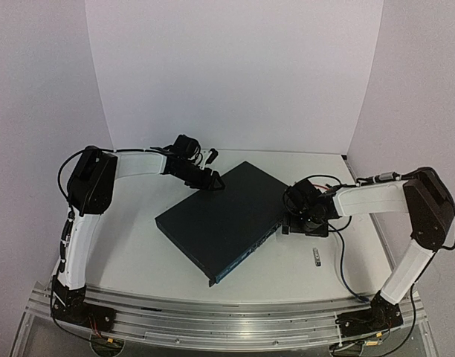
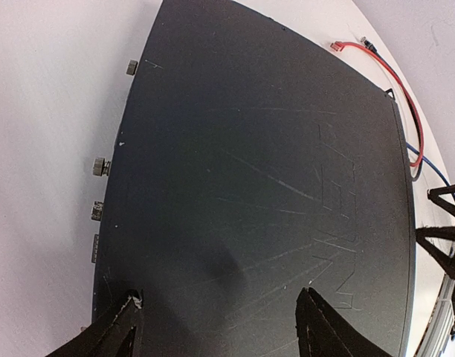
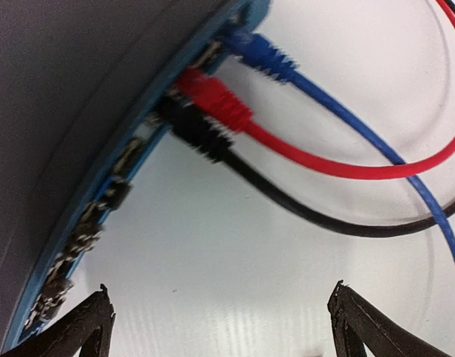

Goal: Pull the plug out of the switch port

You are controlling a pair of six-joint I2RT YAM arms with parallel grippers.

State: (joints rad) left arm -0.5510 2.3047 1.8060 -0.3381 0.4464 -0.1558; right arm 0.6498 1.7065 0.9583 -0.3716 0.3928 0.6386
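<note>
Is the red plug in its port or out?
In: red plug sits seated in the switch face, between blue plug and black plug.

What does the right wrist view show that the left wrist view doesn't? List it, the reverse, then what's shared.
Right wrist only: the port face of the switch, with the blue plug, red plug and black plug seated side by side, and the open right end effector short of them.
Left wrist only: the scratched top, a thumbscrew on the edge away from the cables, a loose red connector, and the part-open left end effector.
Both: the switch, the table, the red cable and the blue cable.
</note>
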